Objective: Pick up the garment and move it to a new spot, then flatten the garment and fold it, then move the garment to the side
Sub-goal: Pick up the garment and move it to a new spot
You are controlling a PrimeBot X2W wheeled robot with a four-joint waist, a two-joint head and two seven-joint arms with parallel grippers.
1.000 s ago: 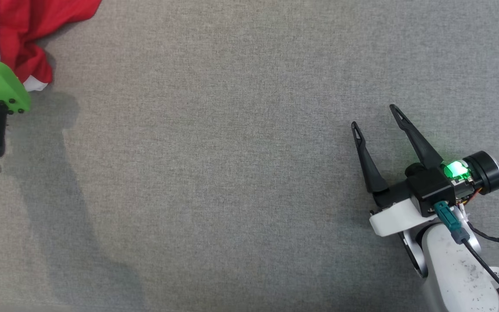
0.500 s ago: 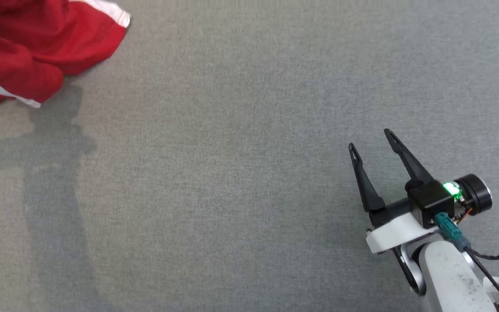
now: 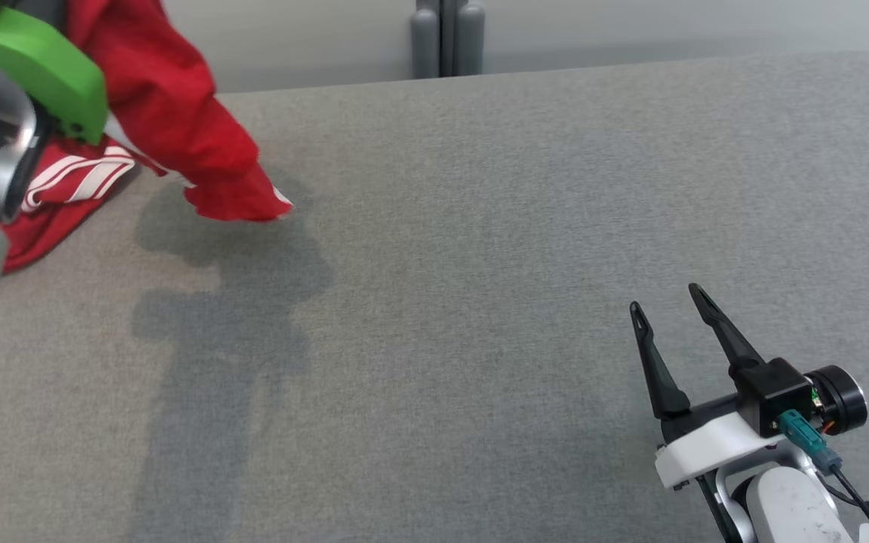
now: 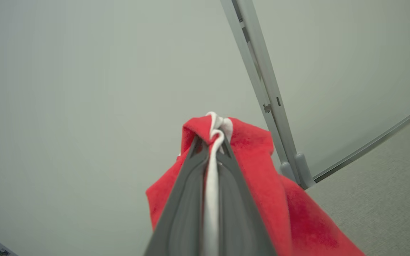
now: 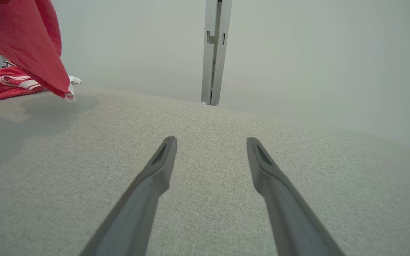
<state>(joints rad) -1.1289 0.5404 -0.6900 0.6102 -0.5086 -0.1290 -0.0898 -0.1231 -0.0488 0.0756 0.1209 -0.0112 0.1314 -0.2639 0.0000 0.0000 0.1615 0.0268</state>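
The left arm was raised well to the left of the grey post, its green cover high over the near end of the garment. In the left wrist view the left tool was clamped on a red fold with a white hem running between its fingers. The right arm lay low, near and to the right of the post, with the right tool held clear of the surface, its fingers spread wide with nothing between them and pointing toward the post.

The head camera had tilted up since a second before, so the far edge of the surface and the post had come into view. Half a second earlier the garment lay bunched in a heap. Now it hung in a long red drape from the left tool, its lower tip at or just above the surface, while another garment, with white stripes, lay crumpled left of that drape. The right tool was as wide open as before.

A pale wall stood behind the post. The drape and the left arm threw a broad shadow on the surface, left of the post. The surface between the garment and the right tool was bare grey fabric.
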